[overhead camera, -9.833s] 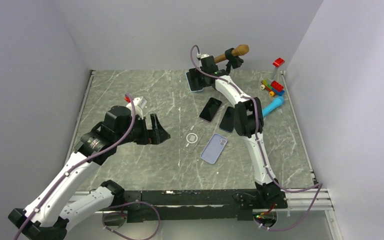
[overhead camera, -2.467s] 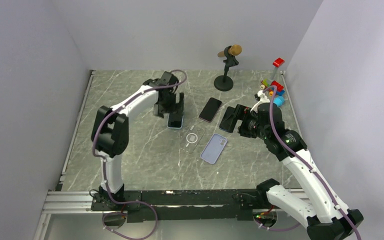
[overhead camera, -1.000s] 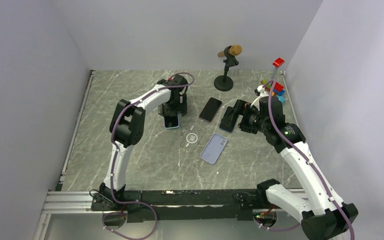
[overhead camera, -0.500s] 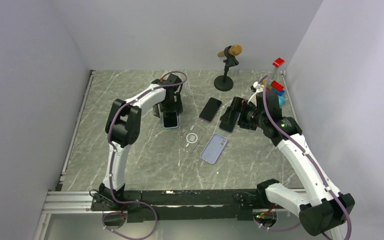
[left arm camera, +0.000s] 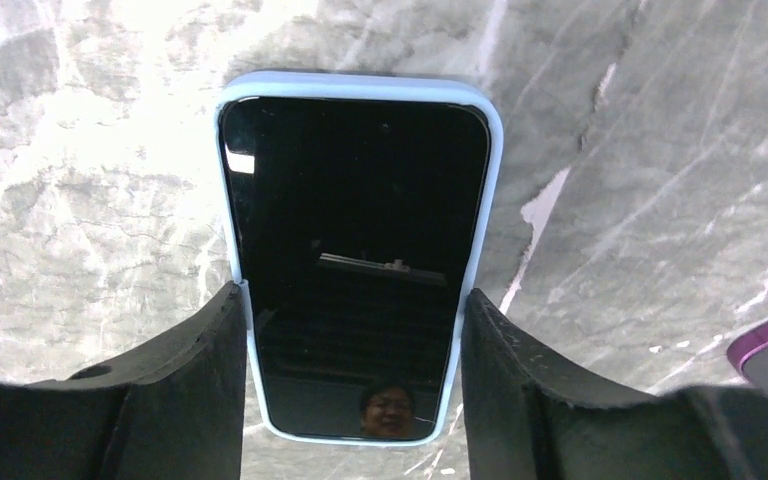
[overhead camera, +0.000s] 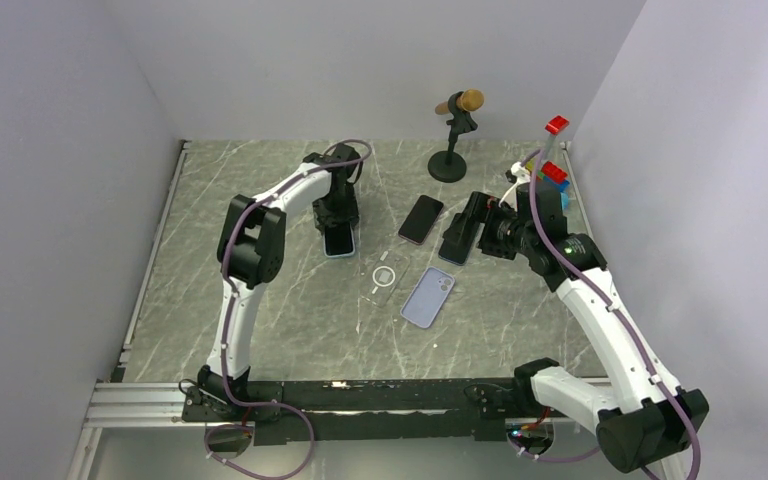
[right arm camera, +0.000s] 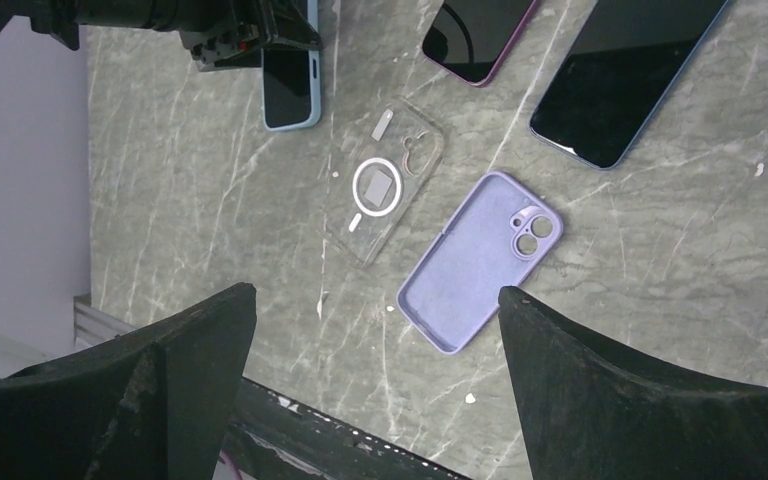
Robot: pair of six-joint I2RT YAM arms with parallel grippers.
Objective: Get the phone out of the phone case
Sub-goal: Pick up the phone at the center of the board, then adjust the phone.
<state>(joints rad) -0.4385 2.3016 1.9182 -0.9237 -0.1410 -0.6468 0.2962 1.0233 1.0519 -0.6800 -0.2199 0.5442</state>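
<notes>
The phone (left arm camera: 353, 250), not yet out of its blue case (left arm camera: 360, 85), is being straddled by the left pincer (left arm camera: 353, 297), its grip impossible to tell.

Lab test cell — blank grey walls (overhead camera: 360, 60), marble-print table (overhead camera: 290, 320)

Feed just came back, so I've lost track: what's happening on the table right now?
The left gripper straddles the blue-cased phone, which lies face up on the table, with a finger along each long edge. Whether it is squeezing is unclear. The phone is still in its case. The right gripper hangs open above the empty purple case and clear case, holding nothing.
</notes>
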